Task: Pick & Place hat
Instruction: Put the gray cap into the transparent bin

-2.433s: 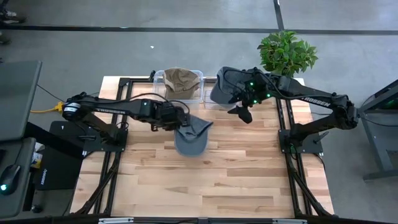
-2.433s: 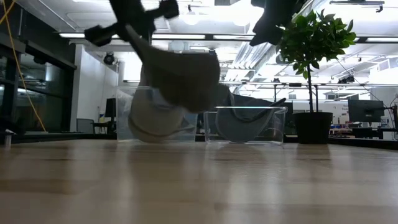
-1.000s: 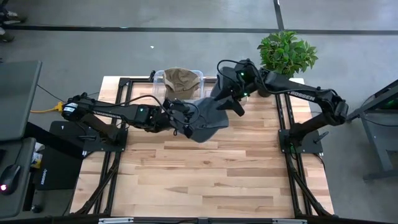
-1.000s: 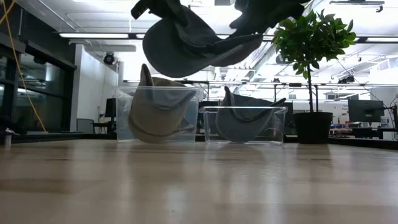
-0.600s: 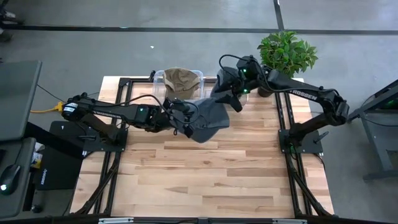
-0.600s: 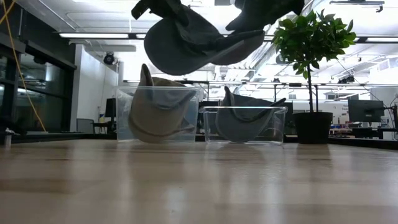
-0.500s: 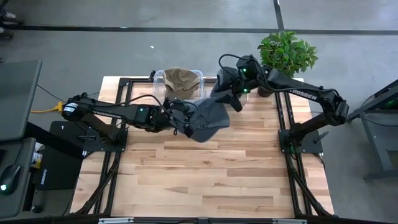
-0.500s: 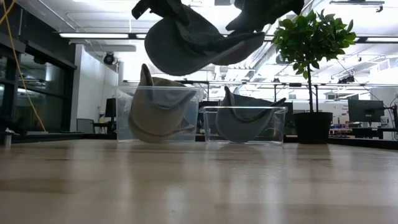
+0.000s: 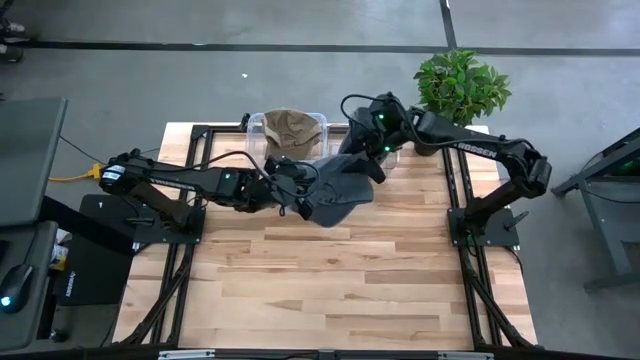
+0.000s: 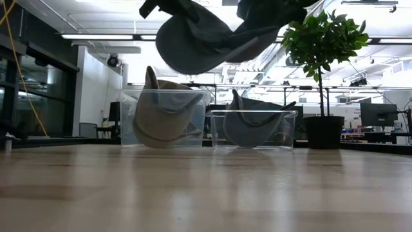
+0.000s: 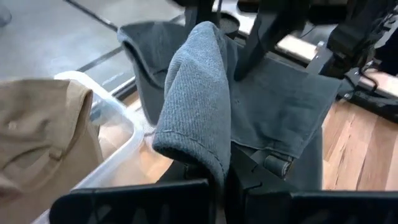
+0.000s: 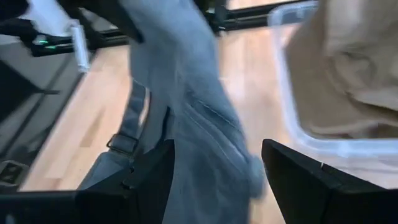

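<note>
Aloft, the grey cap (image 9: 334, 196) hangs above the table (image 9: 330, 280), just in front of the two clear bins. Left gripper (image 9: 297, 200) is clamped on the cap's edge on the side toward the tan-cap bin (image 9: 288, 133). Right gripper (image 9: 368, 160) meets the cap's opposite side, near the bin holding another grey cap (image 10: 252, 126); I cannot tell how far its fingers are spread. A potted plant (image 9: 461, 84) stands beside that bin.
</note>
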Robot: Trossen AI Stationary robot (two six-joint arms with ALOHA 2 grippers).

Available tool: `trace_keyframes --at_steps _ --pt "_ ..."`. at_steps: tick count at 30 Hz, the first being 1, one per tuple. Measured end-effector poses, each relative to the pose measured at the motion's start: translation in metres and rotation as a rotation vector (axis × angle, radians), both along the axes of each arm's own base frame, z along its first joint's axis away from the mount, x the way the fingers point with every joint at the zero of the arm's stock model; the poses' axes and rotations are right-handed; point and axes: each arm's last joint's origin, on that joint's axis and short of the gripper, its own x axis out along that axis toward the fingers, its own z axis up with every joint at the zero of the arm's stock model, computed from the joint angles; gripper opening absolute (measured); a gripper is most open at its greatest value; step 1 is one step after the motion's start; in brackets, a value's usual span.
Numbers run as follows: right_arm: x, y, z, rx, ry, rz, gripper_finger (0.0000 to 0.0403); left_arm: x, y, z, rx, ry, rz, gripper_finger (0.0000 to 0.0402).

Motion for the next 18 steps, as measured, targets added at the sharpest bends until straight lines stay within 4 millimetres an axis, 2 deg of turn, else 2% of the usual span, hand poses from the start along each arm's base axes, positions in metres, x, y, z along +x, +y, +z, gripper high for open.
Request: trace_keyframes --at_steps 6,12,18 --pt "0.0088 0.0016 -0.0079 0.071 -0.023 0.099 0.0236 0.0024 -0.0003 0.0036 0.023 -0.027 -0.017 0.0000" --pt "0.0105 0.0029 -0.0058 0.073 -0.052 0.125 0.0233 0.0030 -0.0003 0.0045 0.020 -0.039 -0.016 0.0000" --pt "0.0103 0.0032 -0.0056 0.075 -0.059 0.143 0.0197 0.0036 0.0001 0.0063 0.029 -0.060 0.003 0.0000"
